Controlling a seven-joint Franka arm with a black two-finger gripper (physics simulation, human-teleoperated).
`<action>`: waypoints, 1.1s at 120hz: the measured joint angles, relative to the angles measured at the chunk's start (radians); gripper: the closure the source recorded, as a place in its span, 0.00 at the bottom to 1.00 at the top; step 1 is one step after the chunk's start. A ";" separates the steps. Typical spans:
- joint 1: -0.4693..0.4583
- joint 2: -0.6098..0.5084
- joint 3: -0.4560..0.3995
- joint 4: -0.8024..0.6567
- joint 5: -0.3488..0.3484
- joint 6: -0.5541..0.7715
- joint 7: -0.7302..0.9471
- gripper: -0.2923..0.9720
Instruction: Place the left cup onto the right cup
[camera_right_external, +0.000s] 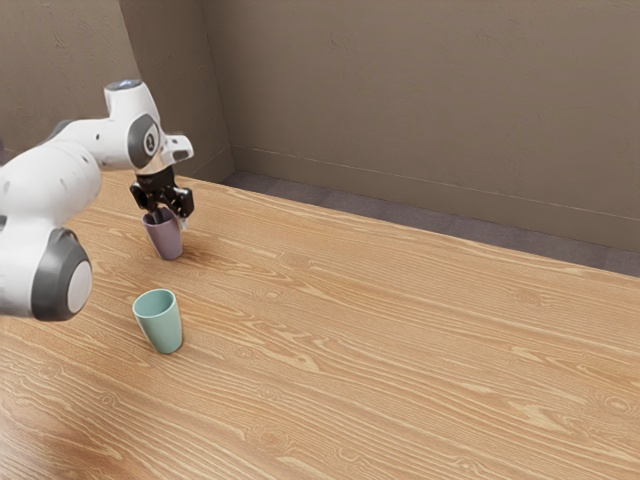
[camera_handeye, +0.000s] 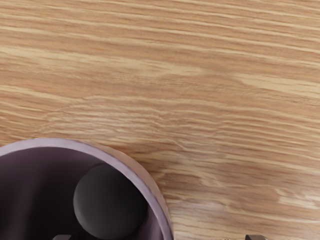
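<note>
A purple cup (camera_right_external: 165, 238) stands upright on the wooden table (camera_right_external: 400, 320) near its far left corner in the exterior view. My gripper (camera_right_external: 166, 213) is down at this cup's rim and stands open. In the wrist view the purple cup (camera_handeye: 150, 190) lies just under the hand. One fingertip (camera_handeye: 61, 237) shows inside the cup and the other fingertip (camera_handeye: 253, 236) outside its wall, so the fingers straddle the rim without pinching it. A teal cup (camera_right_external: 160, 321) stands upright nearer the front, apart from the purple one, open end up.
Brown walls (camera_right_external: 420, 90) run behind the table. The table's far edge passes close behind the purple cup. Bare wood stretches from both cups toward the exterior view's right.
</note>
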 joint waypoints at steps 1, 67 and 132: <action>0.000 0.001 0.000 0.000 0.000 0.000 0.000 0.44; 0.000 0.011 0.002 -0.003 0.000 0.005 0.001 0.71; 0.000 0.004 0.004 -0.009 0.007 0.004 0.000 0.85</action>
